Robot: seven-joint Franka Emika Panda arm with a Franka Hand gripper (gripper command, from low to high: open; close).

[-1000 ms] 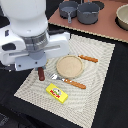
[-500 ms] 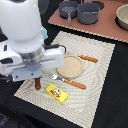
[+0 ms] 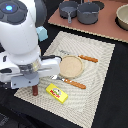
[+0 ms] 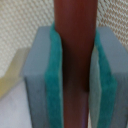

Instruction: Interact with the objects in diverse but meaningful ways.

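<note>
Gripper (image 4: pixel 75 75) clamped on sausage (image 3: pixel 35 90), held level, now lowered to the placemat (image 3: pixel 100 60) edge beside the yellow box (image 3: pixel 57 92). Likely setting it down; 1 object mid-relocation.

Exterior view high, angled down over placemat (image 3: pixel 95 60), wrist view tight, blurry, both sharing sausage (image 4: pixel 75 65).

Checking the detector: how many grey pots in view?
2, both on the brown board at the back: one pot towards the exterior view's left, the other pot right beside it. The arm may hide others.
</note>
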